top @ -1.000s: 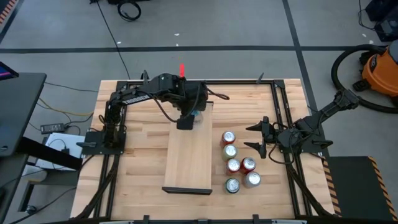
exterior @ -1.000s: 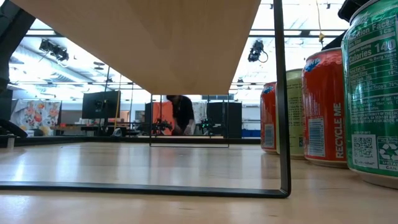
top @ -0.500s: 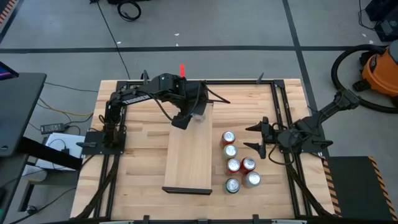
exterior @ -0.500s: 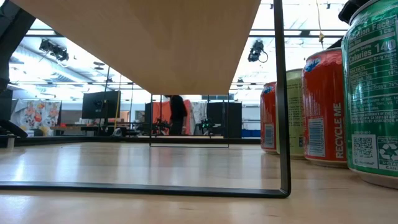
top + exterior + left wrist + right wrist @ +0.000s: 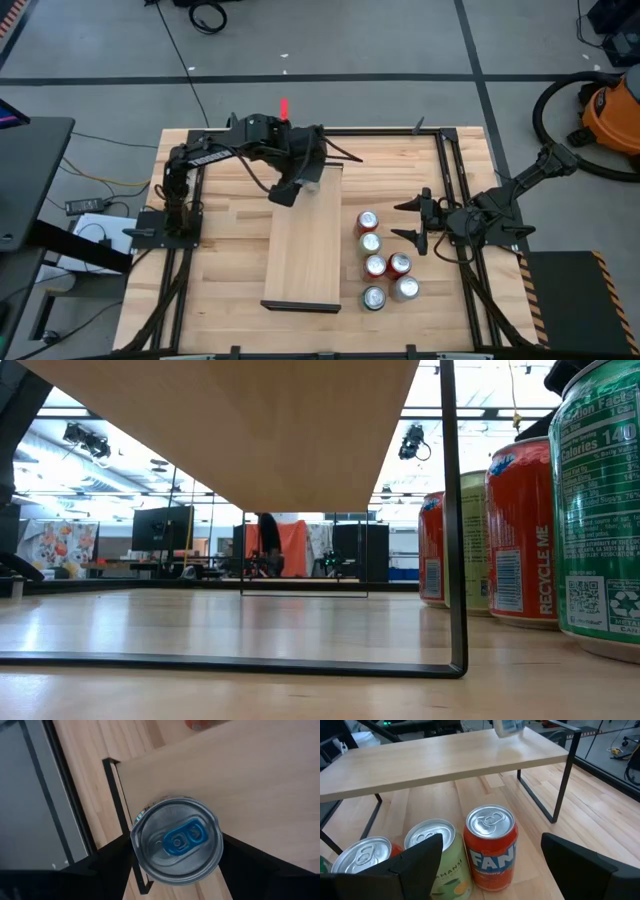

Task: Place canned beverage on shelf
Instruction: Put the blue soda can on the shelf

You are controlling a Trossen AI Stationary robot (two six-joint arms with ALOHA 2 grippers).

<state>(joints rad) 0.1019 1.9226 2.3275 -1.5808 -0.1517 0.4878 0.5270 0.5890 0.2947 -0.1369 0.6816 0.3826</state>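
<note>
A wooden table seen from straight above, with a robot arm at each side. A long, narrow shelf of pale wood stands on thin black legs in the middle of the table, its long axis running from the far edge toward the near edge.

The left gripper reaches in over the shelf's far end. Its wrist camera looks straight down on a silver can with a blue pull tab, which sits between the two dark fingers; the fingers are pressed against its sides, pinching it. Below the can lies the shelf top, right at the far corner, with the shelf's black end frame and the table boards just beside it. (Whether the can's base already touches the shelf cannot be told.)

The relation that matters for the coming move: the can is directly above the shelf's surface but close to its edge, so the way to go is likely straight down, with little room sideways.

The right gripper waits well apart, at the right of the table, fingers spread and holding nothing. Just in front of it stands a cluster of cans on the table beside the shelf, including an orange can.
</note>
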